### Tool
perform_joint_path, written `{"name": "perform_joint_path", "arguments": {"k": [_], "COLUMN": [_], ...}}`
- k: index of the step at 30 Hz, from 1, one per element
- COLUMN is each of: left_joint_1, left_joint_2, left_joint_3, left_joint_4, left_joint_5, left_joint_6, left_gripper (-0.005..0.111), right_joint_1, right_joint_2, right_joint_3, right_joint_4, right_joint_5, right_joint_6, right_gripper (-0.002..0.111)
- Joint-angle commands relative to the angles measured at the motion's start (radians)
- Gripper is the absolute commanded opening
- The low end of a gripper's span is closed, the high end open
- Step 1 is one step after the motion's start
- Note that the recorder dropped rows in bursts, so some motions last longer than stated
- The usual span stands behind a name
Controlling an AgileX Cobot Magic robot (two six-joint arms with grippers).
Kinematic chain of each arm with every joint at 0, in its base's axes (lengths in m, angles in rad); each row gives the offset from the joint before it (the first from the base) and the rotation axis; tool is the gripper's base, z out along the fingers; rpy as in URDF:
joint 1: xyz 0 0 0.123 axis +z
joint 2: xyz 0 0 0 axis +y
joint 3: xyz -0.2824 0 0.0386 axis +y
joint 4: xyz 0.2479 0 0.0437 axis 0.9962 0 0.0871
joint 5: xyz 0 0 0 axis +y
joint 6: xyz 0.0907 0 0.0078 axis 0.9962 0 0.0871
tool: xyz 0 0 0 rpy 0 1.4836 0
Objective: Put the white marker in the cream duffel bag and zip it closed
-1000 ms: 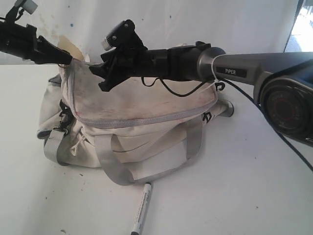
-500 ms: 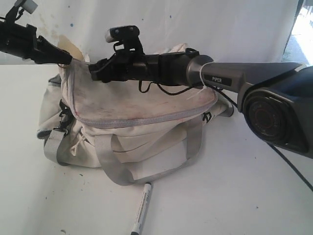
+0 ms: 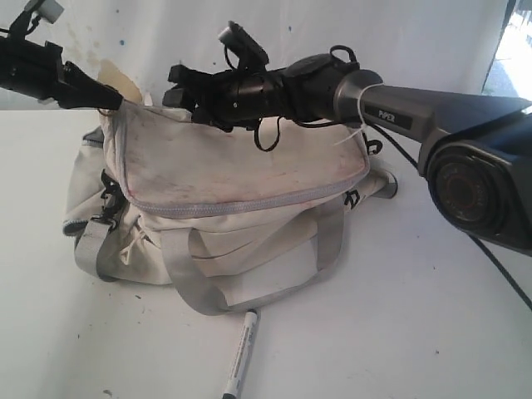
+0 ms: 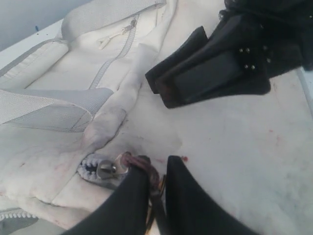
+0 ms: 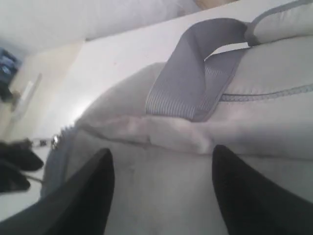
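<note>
The cream duffel bag (image 3: pixel 233 166) sits on the table with its grey zipper (image 3: pixel 249 204) running along the front of the lid. The white marker (image 3: pixel 241 354) lies on the table in front of the bag, outside it. My left gripper (image 3: pixel 114 101) is at the bag's top left corner. In the left wrist view it (image 4: pixel 155 164) is shut on the reddish zipper pull (image 4: pixel 146 171), beside the metal slider (image 4: pixel 105 169). My right gripper (image 3: pixel 179 87) hovers over the lid, open, with bag fabric between its fingers (image 5: pixel 161 161) but nothing gripped.
Grey webbing handles (image 3: pixel 208 291) hang down the bag's front to the table near the marker. A grey strap (image 5: pixel 195 78) crosses the bag's end in the right wrist view. The right arm (image 3: pixel 432 116) stretches across above the bag. A white backdrop (image 3: pixel 374 41) stands behind.
The right wrist has rolled above the lid, so its camera now sees the bag at a tilt. The left gripper, bag and marker have not moved.
</note>
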Motion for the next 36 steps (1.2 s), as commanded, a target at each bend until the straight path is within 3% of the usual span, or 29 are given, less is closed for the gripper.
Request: {"name": "perform_joint_path", "arguments": {"k": [1,5,15,18,26,36], "left_joint_1": [-0.002,-0.002,-0.002,-0.002,-0.004,-0.049], "left_joint_2": [-0.023,-0.023,-0.023,-0.023,-0.023,-0.021], "left_joint_3": [-0.008,-0.008,-0.008,-0.008,-0.008,-0.006], "left_joint_4": [0.006,0.020,0.020,0.020,0.009,0.028], "left_joint_5": [0.019,0.019,0.019,0.019,0.019,0.019], "left_joint_6": [-0.005,-0.007,0.000,0.004,0.045,-0.026], "left_gripper": [0.000,0.000,0.000,0.000,0.000,0.000], "right_joint_1": [0.002,0.012,0.058,0.092,0.117,0.149], "right_joint_2": [-0.008,-0.001,0.053,0.091,0.143,0.163], "right_joint_3": [-0.101,-0.159,-0.163,-0.164,-0.168,-0.171], "right_joint_4": [-0.374,-0.409,-0.149,-0.104,-0.091,-0.073], "right_joint_5": [0.131,0.131,0.016,-0.101,-0.140,-0.156], "right_joint_6": [-0.065,-0.343,-0.856,-1.055,-1.053,-1.054], "right_gripper": [0.055,0.055,0.056,0.056,0.056,0.055]}}
